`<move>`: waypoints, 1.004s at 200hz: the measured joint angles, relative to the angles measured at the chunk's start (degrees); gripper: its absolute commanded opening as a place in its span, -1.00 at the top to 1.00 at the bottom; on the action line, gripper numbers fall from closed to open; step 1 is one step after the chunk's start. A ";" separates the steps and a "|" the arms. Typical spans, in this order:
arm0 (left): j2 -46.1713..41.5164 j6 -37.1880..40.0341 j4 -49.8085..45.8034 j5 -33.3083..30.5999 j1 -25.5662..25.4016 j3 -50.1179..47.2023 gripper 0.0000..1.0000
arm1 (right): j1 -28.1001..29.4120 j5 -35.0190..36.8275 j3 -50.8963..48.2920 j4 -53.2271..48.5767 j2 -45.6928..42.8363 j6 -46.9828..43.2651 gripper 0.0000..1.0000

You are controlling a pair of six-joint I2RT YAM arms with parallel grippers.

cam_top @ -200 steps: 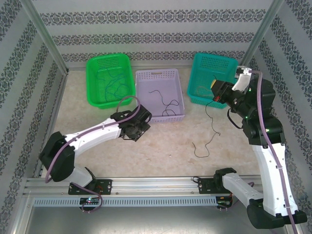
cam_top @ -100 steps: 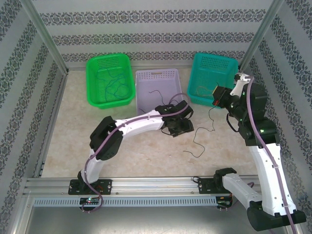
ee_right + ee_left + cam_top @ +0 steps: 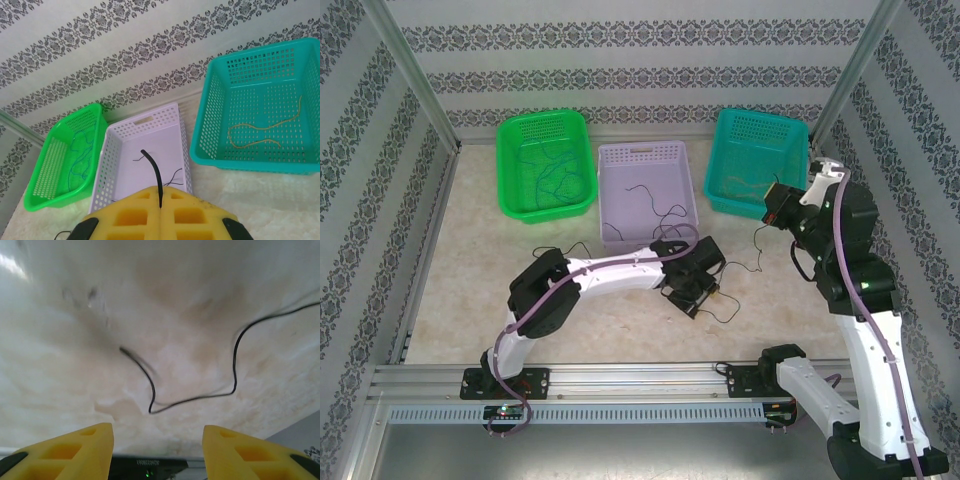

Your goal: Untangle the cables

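Since one second ago, my left arm has swung from the near left of the desk [image 3: 470, 290] across to the near middle, and the loose run of the black cable [image 3: 234, 365] has shifted toward the left arm.

1. Left pincer [image 3: 702, 292]: it hangs low over the desk, just near of the lavender basket [image 3: 605, 190]. In the left wrist view its yellow fingers [image 3: 75, 450] stand apart with nothing between them. The black cable lies curled on the desk just ahead of them, not touching either finger.

2. Right pincer [image 3: 766, 212]: it sits raised at the near edge of the teal basket [image 3: 720, 160]. In the right wrist view its fingers [image 3: 130, 215] are pressed together, clamped on the black cable, with a short end sticking up from the seam between them. From this pincer the cable drops to the desk and trails left toward my left pincer.

3. Other cables: a tan cable [image 3: 265, 132] lies in the teal basket, blue cables [image 3: 80, 160] lie in the green basket [image 3: 50, 175], and further black strands [image 3: 170, 177] lie in the lavender basket.
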 measured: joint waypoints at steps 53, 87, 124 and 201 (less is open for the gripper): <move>3.89 -5.11 1.18 -0.22 -1.84 3.13 0.02 | 0.00 -0.02 0.00 -0.59 -1.16 0.02 1.00; 4.98 -6.01 1.64 -0.48 -2.10 3.06 0.04 | 0.00 -0.04 0.02 -0.63 -1.25 0.02 1.00; 7.45 -6.40 4.50 -2.58 -2.10 2.51 0.22 | 0.00 -0.07 0.07 -1.05 -1.64 0.02 1.00; 7.41 -6.64 4.96 -3.56 -2.45 1.49 1.00 | -0.02 0.46 1.36 -1.75 -2.19 -0.26 1.00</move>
